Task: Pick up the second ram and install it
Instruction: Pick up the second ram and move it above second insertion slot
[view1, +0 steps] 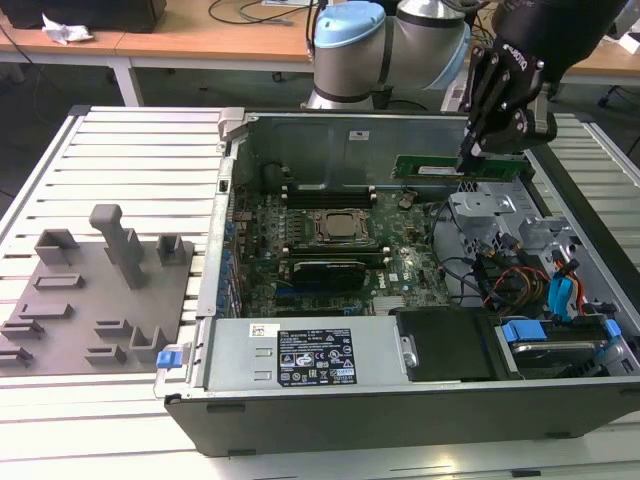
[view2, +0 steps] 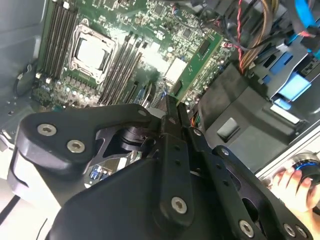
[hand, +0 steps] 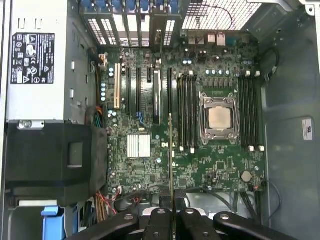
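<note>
Ram: green stick, held level and on edge, up in air over open case, toward exterior view's right, close to rear wall. Not seated in any slot. In second wrist view, ram seen as green strip w/ dark chips, sticking out past fingertips over the board. In first wrist view, ram seen edge-on, just a thin line.

Gripper coming down from above, clamped tight on ram, one finger on each face. Same grip seen in both wrist views: gripper and gripper w/ black fingers pinched together on the stick.

Below: board lying flat in case, CPU socket near its middle. In first wrist view, CPU socket flanked by black slots on both sides; ram's line running parallel to slots, just beside nearer bank. CPU socket also in second wrist view, well apart from ram's tip.

Around that: PSU w/ labels along case's near side, black duct next to it, cables red/orange/black bunched at exterior view's right, under gripper.

Outside case: grey fixture plate w/ upright blocks on slatted table, at exterior view's left, well apart from gripper. Person's hand caught in second wrist view, apart from gripper
</note>
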